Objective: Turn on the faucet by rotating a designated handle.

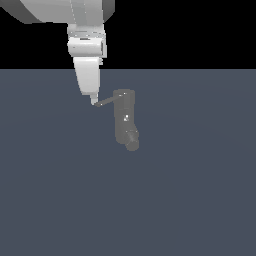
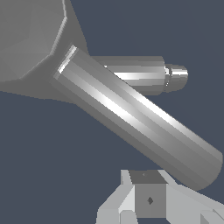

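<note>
The faucet is a matte grey upright cylinder with a short round spout stub at its lower end. The handle, a thin grey rod, sticks out from the cylinder's top toward the exterior view's left. My gripper hangs from above with its tip at the rod's free end, touching or nearly touching it. The fingers look pressed together with nothing between them. In the wrist view the handle runs diagonally across the picture. The faucet's top and the spout lie behind it, and my gripper sits by the rod's end.
The faucet stands on a flat blue-grey floor that fills the lower part of the exterior view. The white arm comes down from the top of that view, to the left of the faucet.
</note>
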### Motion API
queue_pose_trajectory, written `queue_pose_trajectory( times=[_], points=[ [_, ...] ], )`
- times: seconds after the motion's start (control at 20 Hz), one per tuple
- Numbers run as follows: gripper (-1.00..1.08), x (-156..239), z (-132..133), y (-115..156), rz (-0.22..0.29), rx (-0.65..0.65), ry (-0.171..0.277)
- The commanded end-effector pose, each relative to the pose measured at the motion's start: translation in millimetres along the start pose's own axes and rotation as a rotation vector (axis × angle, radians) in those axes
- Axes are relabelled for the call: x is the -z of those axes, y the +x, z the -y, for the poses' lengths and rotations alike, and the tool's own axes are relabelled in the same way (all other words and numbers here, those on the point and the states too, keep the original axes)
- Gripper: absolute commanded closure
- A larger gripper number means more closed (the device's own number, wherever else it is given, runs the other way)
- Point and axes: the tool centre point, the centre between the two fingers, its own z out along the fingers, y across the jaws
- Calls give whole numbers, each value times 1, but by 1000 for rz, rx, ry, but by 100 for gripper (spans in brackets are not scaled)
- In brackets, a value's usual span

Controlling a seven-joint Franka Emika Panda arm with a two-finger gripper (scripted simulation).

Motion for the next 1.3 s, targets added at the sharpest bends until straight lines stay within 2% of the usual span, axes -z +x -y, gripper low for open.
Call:
queue_pose_trajectory(
  times=[0.0, 0.7, 0.8, 1.25],
  points=[
    [108, 0, -8, 13, -3, -12, -2],
    [108, 0, -45, 48, -3, -10, -4],
    [108, 0, -41, 42, -1, -1, -1],
    [108, 1, -41, 99, -2, -5, -3]
  ],
)
